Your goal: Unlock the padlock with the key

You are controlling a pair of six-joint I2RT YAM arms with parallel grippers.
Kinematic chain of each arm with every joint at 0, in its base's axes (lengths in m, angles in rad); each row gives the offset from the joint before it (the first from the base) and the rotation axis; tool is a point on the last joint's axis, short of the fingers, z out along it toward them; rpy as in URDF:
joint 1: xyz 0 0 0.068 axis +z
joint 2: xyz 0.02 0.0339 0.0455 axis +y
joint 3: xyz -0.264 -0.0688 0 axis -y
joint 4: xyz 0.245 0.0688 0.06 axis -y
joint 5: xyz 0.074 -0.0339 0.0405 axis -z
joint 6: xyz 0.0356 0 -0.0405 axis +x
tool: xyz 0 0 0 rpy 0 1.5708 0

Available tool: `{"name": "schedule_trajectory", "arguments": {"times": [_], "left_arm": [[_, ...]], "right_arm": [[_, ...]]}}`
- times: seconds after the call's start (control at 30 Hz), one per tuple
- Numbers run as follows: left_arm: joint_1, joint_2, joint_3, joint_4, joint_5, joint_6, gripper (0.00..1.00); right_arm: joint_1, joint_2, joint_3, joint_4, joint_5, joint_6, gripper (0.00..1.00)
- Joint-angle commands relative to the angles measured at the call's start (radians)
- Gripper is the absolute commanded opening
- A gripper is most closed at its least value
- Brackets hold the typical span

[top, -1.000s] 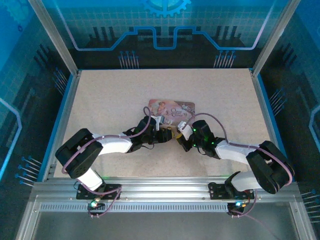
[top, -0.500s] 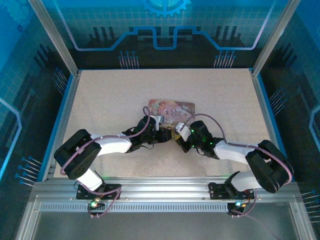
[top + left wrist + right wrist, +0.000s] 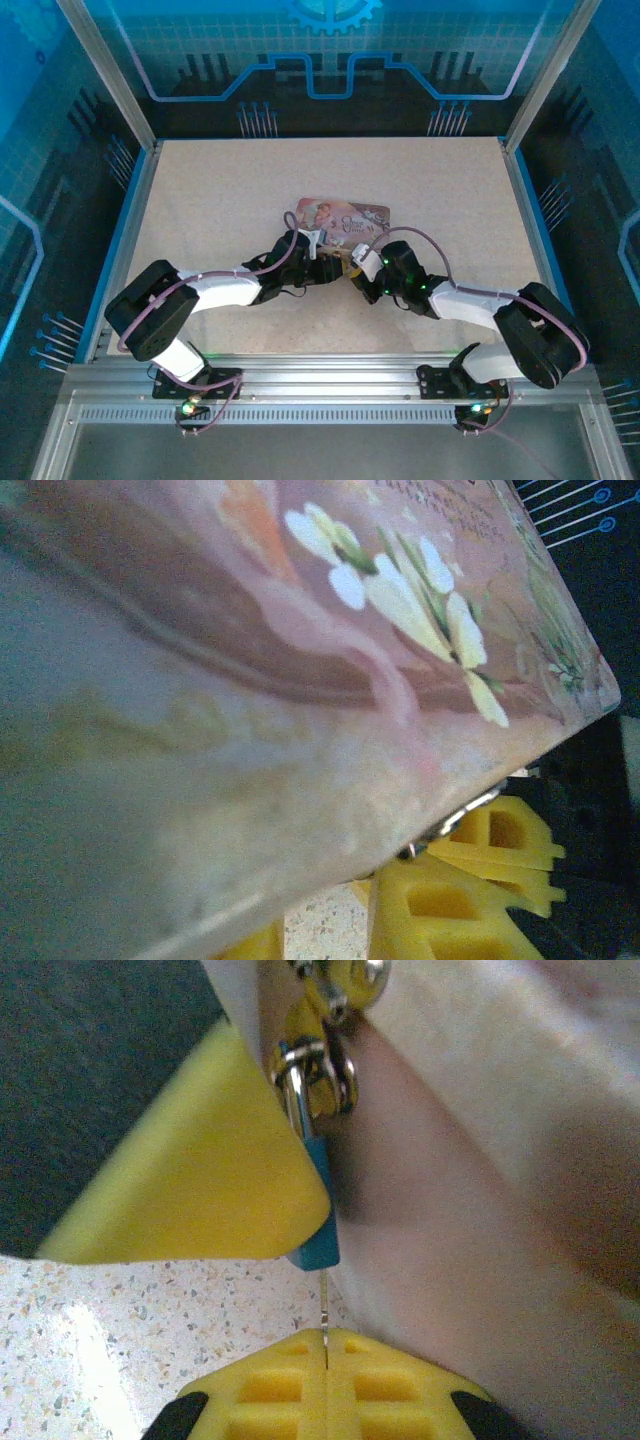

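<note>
The padlock (image 3: 320, 1210) is tiny, with a blue body, a silver shackle and brassy fittings. It hangs at the front edge of the pink illustrated tin (image 3: 345, 215). My right gripper (image 3: 325, 1345) is shut on the key (image 3: 325, 1305), a thin silver blade standing up from the yellow pads; its tip meets the underside of the blue body. My left gripper (image 3: 333, 262) reaches in from the left. One of its yellow fingers (image 3: 180, 1180) presses on the padlock's side, and the other is hidden. In the top view the right gripper (image 3: 357, 265) nearly touches the left one.
The tin (image 3: 300, 680) looms close over my left gripper's yellow fingers (image 3: 440, 905), and its wall (image 3: 480, 1220) stands just right of the key. The speckled table (image 3: 220, 200) has blue rails at its sides and a metal frame along the near edge.
My right gripper has edged slightly left toward the left gripper with the key. The left arm and the tin have barely moved.
</note>
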Motion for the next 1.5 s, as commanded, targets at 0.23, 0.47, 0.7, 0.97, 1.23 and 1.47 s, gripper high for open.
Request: {"name": "schedule_trajectory", "arguments": {"times": [0.23, 0.47, 0.7, 0.97, 1.23, 1.47], "left_arm": [[0.007, -0.041, 0.023, 0.025, 0.012, 0.005, 0.22], [0.008, -0.046, 0.024, 0.019, 0.012, 0.006, 0.22], [0.008, -0.048, 0.023, 0.015, 0.015, 0.006, 0.22], [0.008, -0.047, 0.027, 0.017, 0.016, 0.006, 0.22], [0.009, -0.047, 0.031, 0.011, 0.019, 0.005, 0.22], [0.010, -0.047, 0.035, 0.007, 0.021, 0.006, 0.22]], "right_arm": [[-0.006, -0.021, -0.016, 0.037, -0.053, -0.003, 0.00], [-0.019, -0.036, -0.027, 0.051, -0.038, 0.005, 0.00], [-0.036, -0.061, -0.047, 0.075, -0.061, 0.012, 0.00], [-0.027, -0.023, -0.018, 0.044, -0.083, -0.004, 0.00], [-0.022, -0.020, -0.017, 0.050, -0.085, -0.010, 0.00], [-0.020, -0.008, -0.011, 0.064, -0.103, -0.009, 0.00]]}}
